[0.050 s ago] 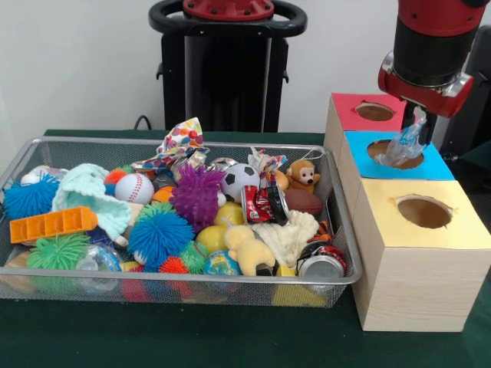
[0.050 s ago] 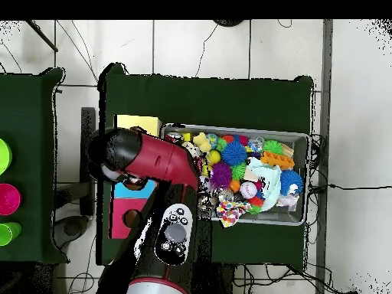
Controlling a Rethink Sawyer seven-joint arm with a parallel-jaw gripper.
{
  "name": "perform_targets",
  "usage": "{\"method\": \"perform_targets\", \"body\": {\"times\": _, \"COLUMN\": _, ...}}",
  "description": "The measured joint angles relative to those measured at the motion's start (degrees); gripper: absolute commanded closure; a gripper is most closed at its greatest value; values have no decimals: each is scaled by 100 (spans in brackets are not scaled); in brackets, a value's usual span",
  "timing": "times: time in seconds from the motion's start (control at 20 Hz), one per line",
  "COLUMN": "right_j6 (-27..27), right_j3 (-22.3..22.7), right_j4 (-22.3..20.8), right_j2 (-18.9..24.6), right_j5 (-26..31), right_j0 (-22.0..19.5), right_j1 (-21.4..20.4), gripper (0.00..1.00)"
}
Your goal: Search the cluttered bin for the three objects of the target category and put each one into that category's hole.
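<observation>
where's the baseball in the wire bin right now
In the front view the white baseball with red stitching lies in the left half of the wire mesh bin, toward its far side, beside the pale mint knitted cloth and left of the purple spiky ball.

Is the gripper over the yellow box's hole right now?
No, the gripper holds a clear crumpled item over the blue box's hole.

My claw [image 1: 410, 134] pinching crinkled clear glossy plastic [image 1: 403, 147], 3 matt pale wood boxes [image 1: 410, 284] with paper tops, silvery wire mesh bin [image 1: 192, 287], shiny dented metal can [image 1: 321, 263], green cloth table [image 1: 230, 337]
</observation>
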Motion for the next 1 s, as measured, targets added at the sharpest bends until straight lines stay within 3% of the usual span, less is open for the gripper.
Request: {"method": "perform_targets", "body": {"times": 1.0, "right_j6": 0, "right_j3": 268, "right_j4": 1, "right_j2": -34, "right_j5": -226, "right_j0": 55, "right_j1": -145, "gripper": 100}}
